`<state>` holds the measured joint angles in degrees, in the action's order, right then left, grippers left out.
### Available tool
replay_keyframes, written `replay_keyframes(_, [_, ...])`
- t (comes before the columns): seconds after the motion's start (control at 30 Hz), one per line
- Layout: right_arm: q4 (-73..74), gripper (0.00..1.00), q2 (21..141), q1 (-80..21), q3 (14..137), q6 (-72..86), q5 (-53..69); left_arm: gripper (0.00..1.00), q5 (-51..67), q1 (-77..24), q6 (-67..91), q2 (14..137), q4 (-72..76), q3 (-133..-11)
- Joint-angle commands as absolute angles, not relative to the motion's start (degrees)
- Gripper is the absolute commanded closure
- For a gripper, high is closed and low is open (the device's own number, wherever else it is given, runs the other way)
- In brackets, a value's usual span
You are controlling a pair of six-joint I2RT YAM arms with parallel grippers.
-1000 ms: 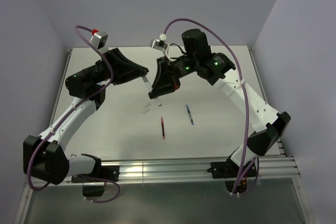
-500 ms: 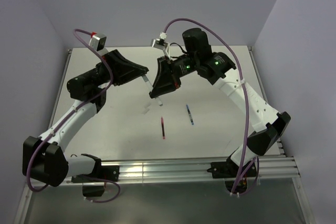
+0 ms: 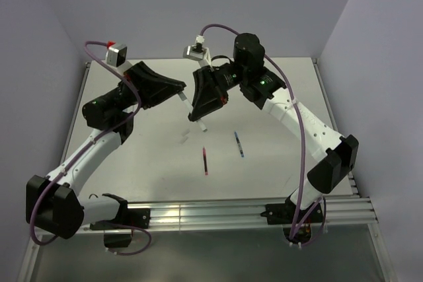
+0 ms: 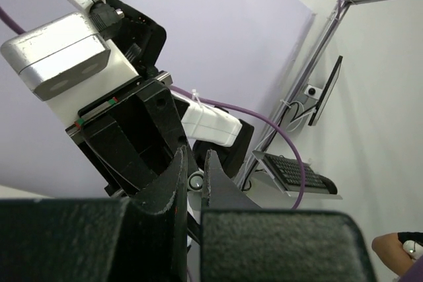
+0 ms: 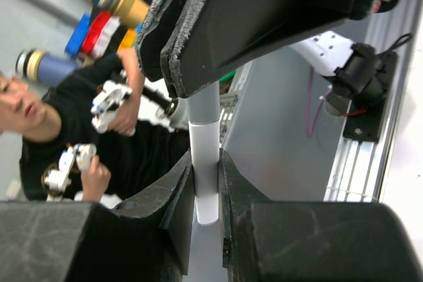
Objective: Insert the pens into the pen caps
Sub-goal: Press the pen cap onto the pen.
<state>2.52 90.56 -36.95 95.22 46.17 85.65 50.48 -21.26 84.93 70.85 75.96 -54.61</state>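
Over the middle of the worktop (image 3: 152,170) we see both arms raised and meeting tip to tip, the left fingers (image 3: 174,89) reaching in from the left and the right fingers (image 3: 198,109) from the far right, with two tubes joined between them. The right fingers pinch a white tube (image 5: 205,163) across its width. Its long axis runs straight on into a grey tube (image 5: 204,104) that comes out of the left fingers, which are pressed almost together on it. The two tubes lie end to end on one line, with a seam between the two sets of fingers. We cannot tell which is pen and which is cap, nor how deep one sits in the other. We judge the coming move to be a push along that line. Nearer us on the worktop lie a red pen (image 3: 205,161) and, to its right, a blue pen (image 3: 238,144), both out of the way.
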Motion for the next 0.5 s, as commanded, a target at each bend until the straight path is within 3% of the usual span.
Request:
replay_keyframes(0.0, [-15.1, 1.00, 90.7, -35.8, 98.2, 52.9, 78.0, 1.00, 67.2, -26.0, 82.4, 70.3, 78.4, -52.3])
replay_keyframes(0.37, [-13.5, 1.00, 91.8, -35.0, 98.3, 50.6, 76.4, 1.00, 63.6, -27.4, 82.4, 70.4, 72.3, -51.1])
replay_keyframes(0.47, [-3.2, 1.00, 93.1, -35.0, 100.8, 44.4, 75.3, 1.00, 63.9, -27.6, 80.7, 70.5, 68.6, -51.6])
